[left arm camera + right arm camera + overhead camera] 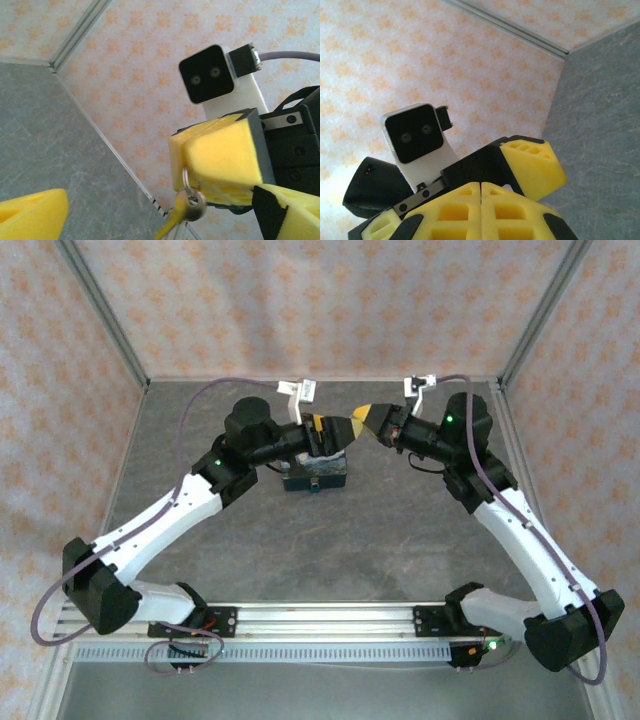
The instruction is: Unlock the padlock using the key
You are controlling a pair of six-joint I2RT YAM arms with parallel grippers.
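Note:
The key (191,204), small and silvery, dangles on its ring (185,179) from the closed yellow tips of my right gripper (187,165). In the right wrist view the right gripper (481,192) has its pads pressed together, hiding the key. My left gripper (160,220) is open, with one finger (31,215) at the lower left and the other at the lower right, and the key hangs in the gap between them. From above, the left gripper (322,432) and right gripper (358,423) meet tip to tip over a dark blue tin (316,478). I cannot make out the padlock.
The grey table (330,540) is boxed in by patterned walls with metal corner posts (530,320). A rail (320,618) with both arm bases runs along the near edge. Open floor lies in front of the tin.

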